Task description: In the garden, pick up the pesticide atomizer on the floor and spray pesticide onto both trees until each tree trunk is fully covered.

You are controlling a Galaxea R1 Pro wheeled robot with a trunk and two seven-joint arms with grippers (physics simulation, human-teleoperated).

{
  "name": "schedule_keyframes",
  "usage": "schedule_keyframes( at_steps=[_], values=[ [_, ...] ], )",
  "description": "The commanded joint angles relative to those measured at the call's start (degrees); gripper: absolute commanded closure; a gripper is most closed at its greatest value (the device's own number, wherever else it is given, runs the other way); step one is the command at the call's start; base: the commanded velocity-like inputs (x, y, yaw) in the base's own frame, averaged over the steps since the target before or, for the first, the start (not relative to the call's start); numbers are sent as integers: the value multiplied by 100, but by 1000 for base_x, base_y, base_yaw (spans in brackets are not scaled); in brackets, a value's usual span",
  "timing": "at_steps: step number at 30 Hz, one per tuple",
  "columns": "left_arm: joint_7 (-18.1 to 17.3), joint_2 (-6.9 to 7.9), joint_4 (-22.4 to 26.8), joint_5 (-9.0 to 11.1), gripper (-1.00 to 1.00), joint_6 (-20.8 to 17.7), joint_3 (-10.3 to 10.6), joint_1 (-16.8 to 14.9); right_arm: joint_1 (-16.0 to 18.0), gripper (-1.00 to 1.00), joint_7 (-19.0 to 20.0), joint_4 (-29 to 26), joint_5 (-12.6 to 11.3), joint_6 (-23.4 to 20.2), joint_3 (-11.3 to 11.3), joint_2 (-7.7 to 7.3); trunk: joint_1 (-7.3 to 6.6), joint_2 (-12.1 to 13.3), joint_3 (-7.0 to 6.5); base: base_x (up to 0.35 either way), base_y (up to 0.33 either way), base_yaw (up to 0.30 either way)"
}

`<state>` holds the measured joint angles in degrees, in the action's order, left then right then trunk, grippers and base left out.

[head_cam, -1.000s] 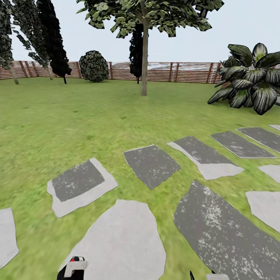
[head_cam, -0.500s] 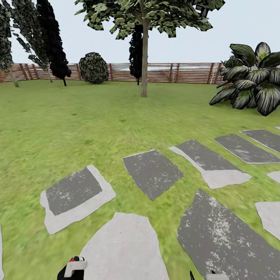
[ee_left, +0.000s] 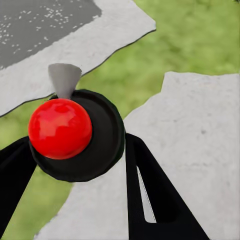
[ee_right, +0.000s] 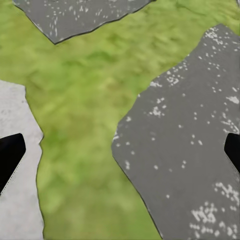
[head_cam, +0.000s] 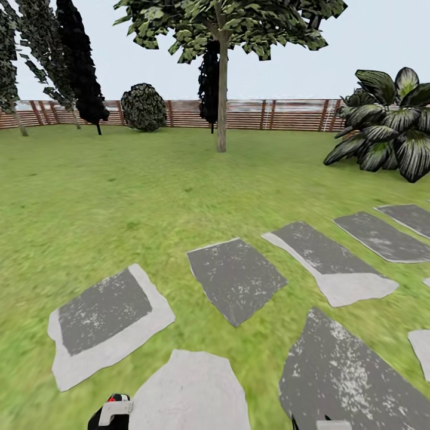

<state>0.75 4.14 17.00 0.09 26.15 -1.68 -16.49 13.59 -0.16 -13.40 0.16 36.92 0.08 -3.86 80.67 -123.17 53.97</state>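
My left gripper (head_cam: 107,419) is shut on the pesticide atomizer (head_cam: 113,409) at the bottom edge of the head view. In the left wrist view the atomizer's red top (ee_left: 60,127) and dark green body sit between the black fingers (ee_left: 150,195) of the left gripper (ee_left: 80,142), above a pale stone. My right gripper (head_cam: 325,424) hangs open and empty over grass and a dark slab (ee_right: 122,150). One tree stands far ahead across the garden lawn, its bare trunk (head_cam: 221,101) under a leafy canopy (head_cam: 233,24).
Grey stepping stones (head_cam: 236,278) lie in the grass (head_cam: 119,179) just ahead. A slatted brown fence (head_cam: 280,113) bounds the lawn. A big broad-leaved plant (head_cam: 388,125) stands at the right. Dark conifers (head_cam: 80,60) and a round shrub (head_cam: 143,106) line the far left.
The whole view has shifted: the stepping stones have slid down and toward me, so the camera has moved forward. Both grippers keep their places, the left still holding the atomizer.
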Motion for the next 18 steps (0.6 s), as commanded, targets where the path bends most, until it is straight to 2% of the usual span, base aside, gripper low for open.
schedule_keyframes(
  at_steps=[1, 18],
  values=[
    [4, -1, -4, 0, 100, 20, -7, -3, 3, -100, -2, 4, 2, 17, 1, -1, 3, -2, 5, 339, 0, 0],
    [4, -1, -4, 0, 100, 20, -7, -3, 3, -100, -2, 4, 2, 17, 1, -1, 3, -2, 5, 339, 0, 0]
  ],
)
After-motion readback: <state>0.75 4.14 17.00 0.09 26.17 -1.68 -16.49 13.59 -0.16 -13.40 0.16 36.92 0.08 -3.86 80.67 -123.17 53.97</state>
